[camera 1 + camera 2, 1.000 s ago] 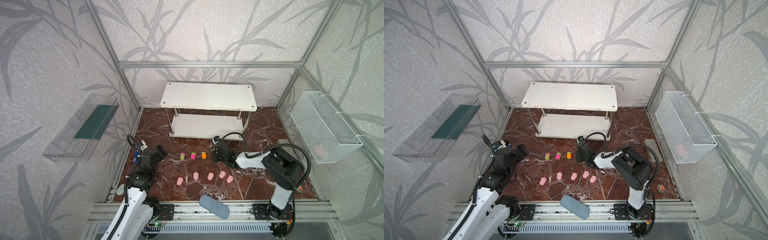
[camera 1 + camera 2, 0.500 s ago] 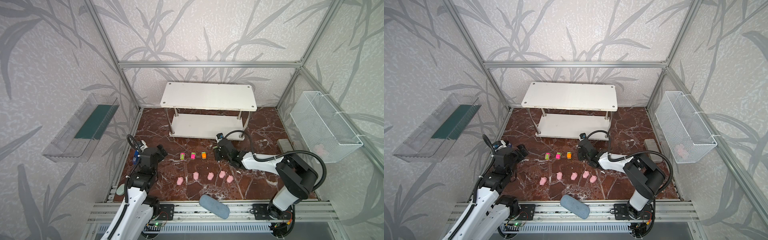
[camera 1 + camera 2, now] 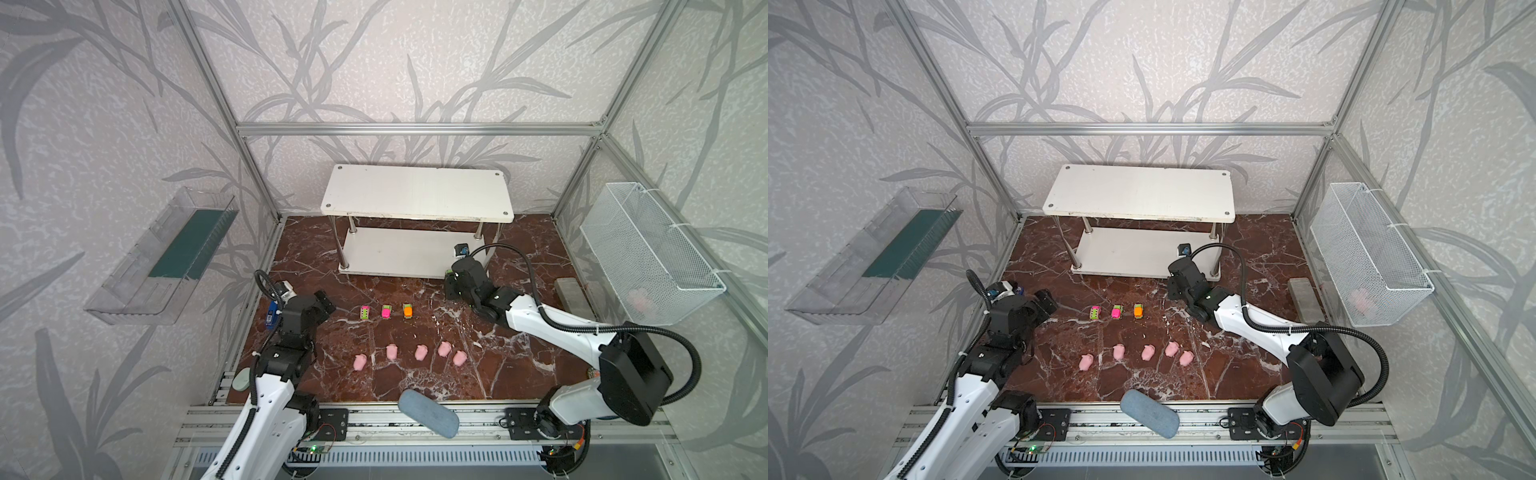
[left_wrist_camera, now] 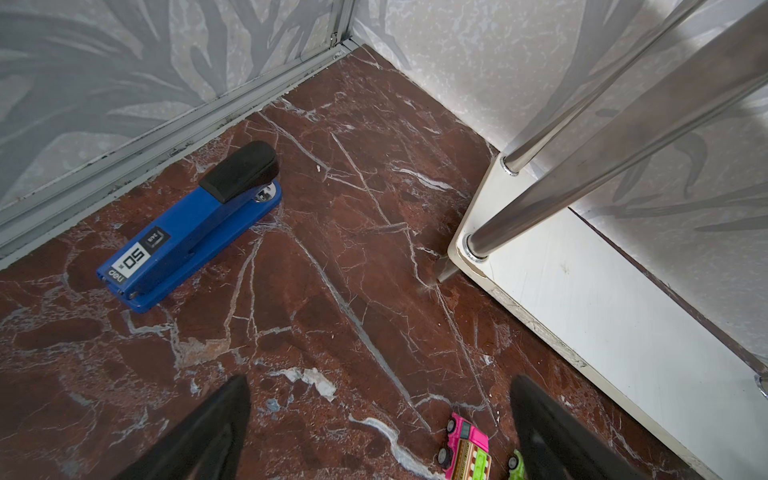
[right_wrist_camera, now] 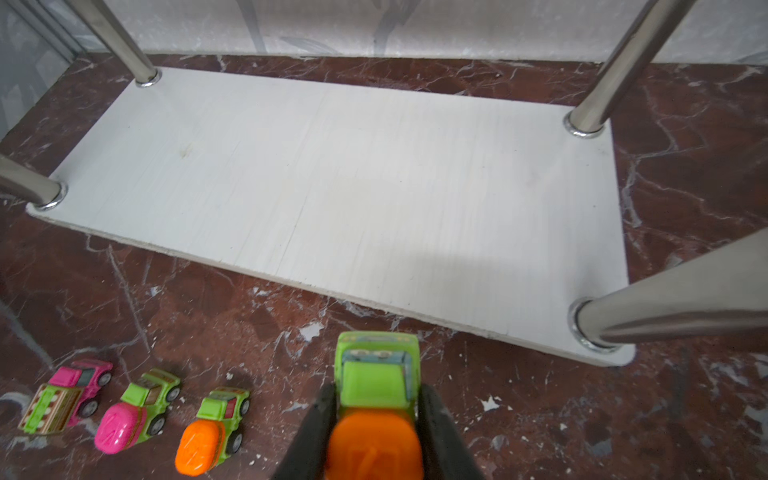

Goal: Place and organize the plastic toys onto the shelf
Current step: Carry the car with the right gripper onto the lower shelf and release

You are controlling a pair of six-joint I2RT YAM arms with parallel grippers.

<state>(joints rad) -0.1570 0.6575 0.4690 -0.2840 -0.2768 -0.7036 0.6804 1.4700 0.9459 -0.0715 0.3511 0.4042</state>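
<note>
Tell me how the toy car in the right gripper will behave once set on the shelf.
Probably rigid: the orange-and-green toy car looks undeformed in the right gripper. Likely light: small, plastic. Its twin nearby has wheels, so it may roll on the lower board.

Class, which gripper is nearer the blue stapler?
Left. The left gripper is open close by the blue stapler; the right gripper, far off, grips an orange-and-green car at the shelf front edge.
</note>
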